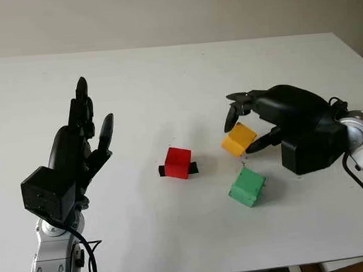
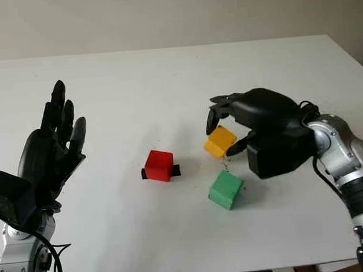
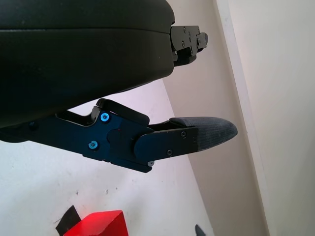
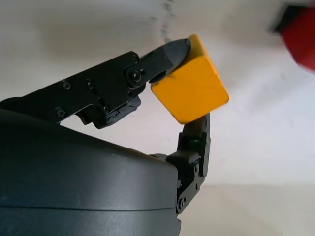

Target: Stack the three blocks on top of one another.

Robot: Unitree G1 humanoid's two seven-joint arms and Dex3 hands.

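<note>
The right hand's fingers (image 4: 172, 51) pinch the yellow block (image 1: 238, 139) from opposite sides, holding it tilted, apparently just off the table (image 1: 165, 81), to the right of the red block (image 1: 178, 162) and behind the green block (image 1: 247, 187). This looks like the first pick; next it needs placing squarely on another block. The left hand (image 1: 76, 149) hovers open, well left.

Soft, even daylight, faint shadows beside the blocks (red block (image 4: 300, 37) blurred at wrist-view edge).

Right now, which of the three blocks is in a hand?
The yellow block, pinched by the right hand; the red block and green block sit free on the table.
</note>
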